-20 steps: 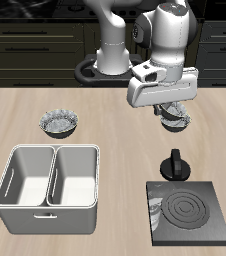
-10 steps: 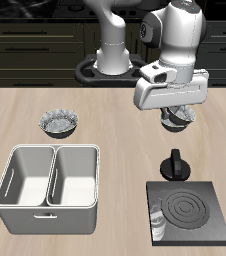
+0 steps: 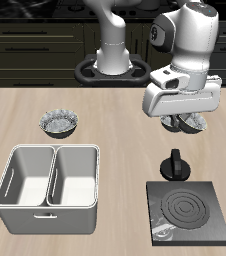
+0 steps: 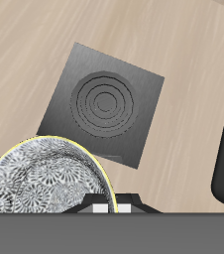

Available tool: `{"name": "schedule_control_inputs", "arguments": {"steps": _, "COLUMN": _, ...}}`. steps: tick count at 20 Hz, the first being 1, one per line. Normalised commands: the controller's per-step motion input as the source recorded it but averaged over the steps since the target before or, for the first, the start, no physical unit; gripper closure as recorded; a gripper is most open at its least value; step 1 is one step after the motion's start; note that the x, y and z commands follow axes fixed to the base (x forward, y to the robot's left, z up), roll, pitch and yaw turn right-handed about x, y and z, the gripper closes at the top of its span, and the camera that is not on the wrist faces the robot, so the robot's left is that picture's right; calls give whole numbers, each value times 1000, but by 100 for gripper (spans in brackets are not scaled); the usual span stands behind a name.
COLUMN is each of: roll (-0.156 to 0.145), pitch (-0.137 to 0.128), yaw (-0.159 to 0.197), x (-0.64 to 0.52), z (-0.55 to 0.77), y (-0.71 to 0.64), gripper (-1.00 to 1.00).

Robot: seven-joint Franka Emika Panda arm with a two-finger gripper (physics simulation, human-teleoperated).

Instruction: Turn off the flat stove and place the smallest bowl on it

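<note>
Looking down through the wrist camera, I had the small silvery-grey metallic bowl with the crinkled, fluted rim [image 4: 47, 187] in the lower-left corner, only part of its patterned inside in view, and beyond it the flat black square stove slab [image 4: 108, 101] with its concentric burner rings showing dull grey, no red glow on them. In the exterior view the white two-finger gripper [image 3: 184, 121] hung well above the pale wooden table [image 3: 115, 130], farther back than the stove [image 3: 189, 211], with the bowl [image 3: 184, 123] tucked just beneath it and clear of the tabletop. I could not see the fingers themselves in either view, so I could not tell how wide the jaws stood; the bowl simply rode up there with them, off the table. The black round knob [image 3: 175, 164] sat at the stove's back edge, below the gripper in that view. Another fluted silvery bowl [image 3: 60, 122] rested on the table well apart, behind the grey double-compartment bin [image 3: 47, 187], which stood nearer the table's front edge.
</note>
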Motion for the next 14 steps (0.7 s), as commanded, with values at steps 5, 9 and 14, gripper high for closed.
{"name": "schedule_control_inputs", "arguments": {"steps": 5, "roll": -17, "pitch": -17, "yaw": -26, "x": 305, "z": 150, "y": 29, "gripper": 100}}
{"name": "schedule_control_inputs", "arguments": {"steps": 9, "roll": 0, "pitch": -3, "yaw": -4, "x": 278, "z": 39, "y": 110, "gripper": 100}}
{"name": "schedule_control_inputs", "arguments": {"steps": 14, "roll": 10, "pitch": -9, "yaw": -11, "x": 264, "z": 124, "y": 98, "gripper": 100}}
